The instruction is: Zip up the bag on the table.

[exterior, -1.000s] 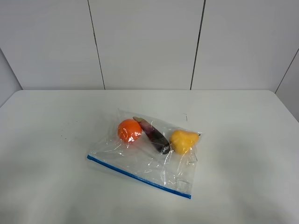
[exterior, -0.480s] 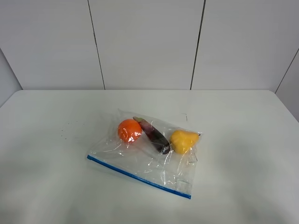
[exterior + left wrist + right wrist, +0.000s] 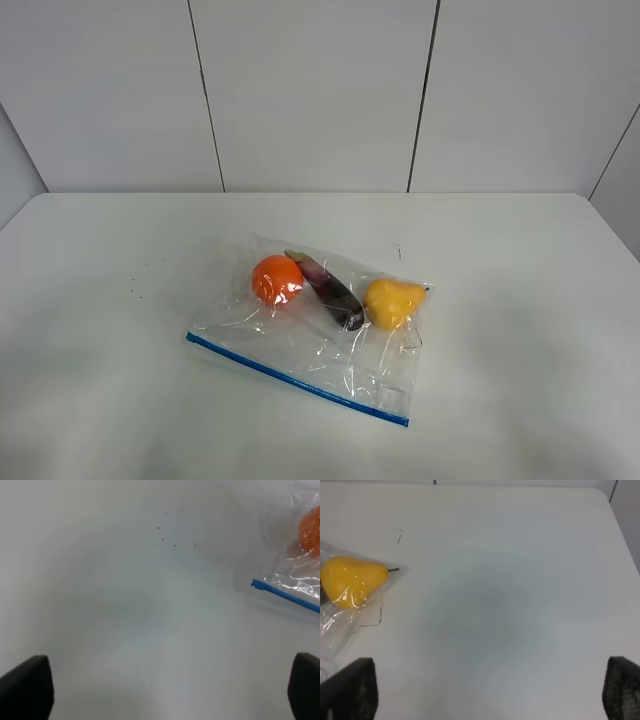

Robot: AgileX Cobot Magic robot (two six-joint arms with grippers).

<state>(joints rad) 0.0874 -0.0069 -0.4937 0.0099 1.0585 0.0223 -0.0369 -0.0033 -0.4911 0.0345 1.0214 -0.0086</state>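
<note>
- Clear, crinkly plastic zip bag (image 3: 320, 325) lying flat near the middle of the plain white matte surface (image 3: 110, 400), a touch toward 6 o'clock in the high view.
- Blue zipper strip (image 3: 297, 379) along the bag's near edge, running from about 9 o'clock down toward 5 o'clock.
- Inside, in a row along the far side: round orange fruit (image 3: 277, 279) at 10 o'clock, dark purple eggplant-like piece (image 3: 328, 287) at 12, yellow pear-shaped fruit (image 3: 392, 302) at 2.
- Left pincer (image 3: 160, 690) spread wide and empty, dark fingertips (image 3: 25, 687) at the wrist picture's corners, hanging over bare surface, well apart from the strip's blue end (image 3: 257, 584).
- Right pincer (image 3: 485, 692) likewise wide open, holding nothing, over bare surface beside the pear end of the bag.
- Neither arm visible in the high view.
- Progress, judged: nothing begun; bag untouched, sealed or unsealed impossible to tell.
- Left to do: reach the strip, steady the bag, press or slide along the whole seam.
</note>
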